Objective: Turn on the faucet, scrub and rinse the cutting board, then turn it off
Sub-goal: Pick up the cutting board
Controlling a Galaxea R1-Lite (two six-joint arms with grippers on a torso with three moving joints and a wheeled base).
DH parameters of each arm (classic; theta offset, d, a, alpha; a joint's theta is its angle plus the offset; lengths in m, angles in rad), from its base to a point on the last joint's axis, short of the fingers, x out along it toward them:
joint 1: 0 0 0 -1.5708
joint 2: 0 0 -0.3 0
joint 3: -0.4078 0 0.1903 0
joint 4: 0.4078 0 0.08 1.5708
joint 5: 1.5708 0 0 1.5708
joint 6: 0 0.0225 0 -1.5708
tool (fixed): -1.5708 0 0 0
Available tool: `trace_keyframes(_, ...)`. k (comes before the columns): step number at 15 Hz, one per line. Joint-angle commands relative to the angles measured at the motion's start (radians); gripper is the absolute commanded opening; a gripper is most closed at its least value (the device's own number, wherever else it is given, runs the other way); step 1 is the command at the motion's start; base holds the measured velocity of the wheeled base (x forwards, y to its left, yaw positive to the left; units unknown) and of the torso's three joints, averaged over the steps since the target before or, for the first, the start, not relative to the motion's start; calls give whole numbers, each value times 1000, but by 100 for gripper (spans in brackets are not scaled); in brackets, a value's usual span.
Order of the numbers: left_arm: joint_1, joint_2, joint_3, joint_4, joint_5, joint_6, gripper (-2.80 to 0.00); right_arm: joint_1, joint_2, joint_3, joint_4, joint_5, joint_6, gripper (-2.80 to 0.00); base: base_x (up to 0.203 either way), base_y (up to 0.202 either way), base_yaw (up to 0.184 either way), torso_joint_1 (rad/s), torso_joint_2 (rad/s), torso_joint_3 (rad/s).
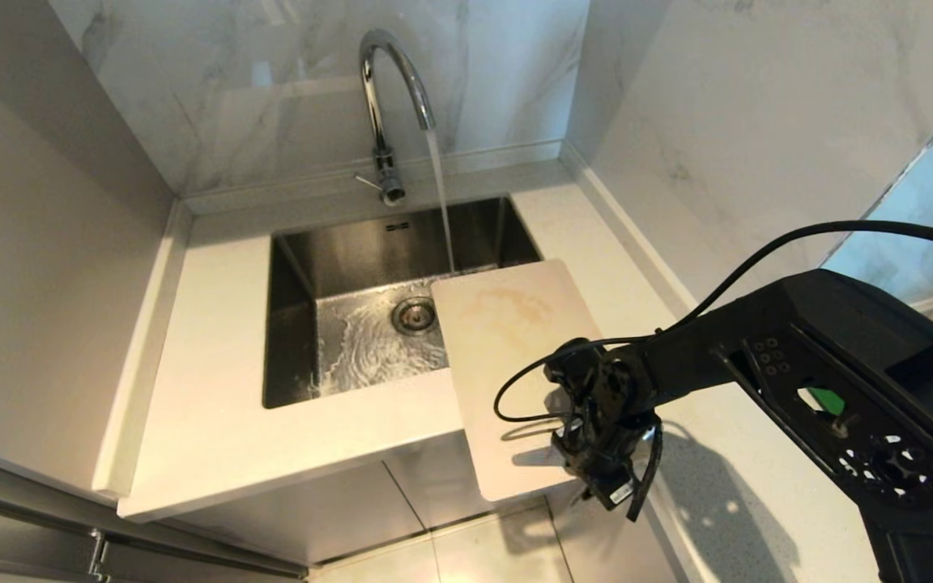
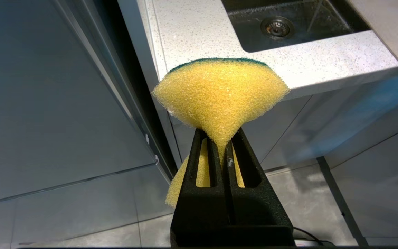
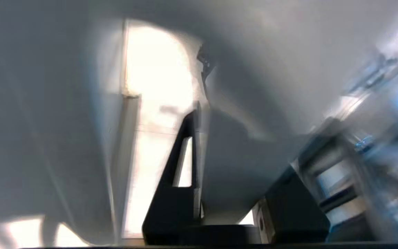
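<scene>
The chrome faucet is running, and its stream lands in the sink just past the far edge of the cutting board. The off-white, stained board lies half over the sink's right side, its near end jutting past the counter front. My right gripper is at that near end, closing on the board; in the right wrist view the board sits between the black fingers. My left gripper is held up, well above counter height, shut on a yellow sponge with a green backing.
The steel sink holds swirling water around its drain. White counter surrounds it, with marble walls behind and to the right. The faucet's thin lever sticks out to the left at its base. Cabinet fronts and floor tiles lie below.
</scene>
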Motion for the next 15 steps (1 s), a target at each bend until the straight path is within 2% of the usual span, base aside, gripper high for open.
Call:
trace_keyframes(1,0,-4,2,0,0,-1,-280,1,-5,-4,3,0,-5,-280,0,0,0,0,0,0)
trace_keyframes(9,0,-4,2,0,0,-1,-280,11,-74,-3,28,-3,-3,-280,0,0,0,0,0,0)
trace_keyframes(15,0,-4,2,0,0,1,-280,15,-251,-3,115,-4,-2,-280,0,0,0,0,0,0)
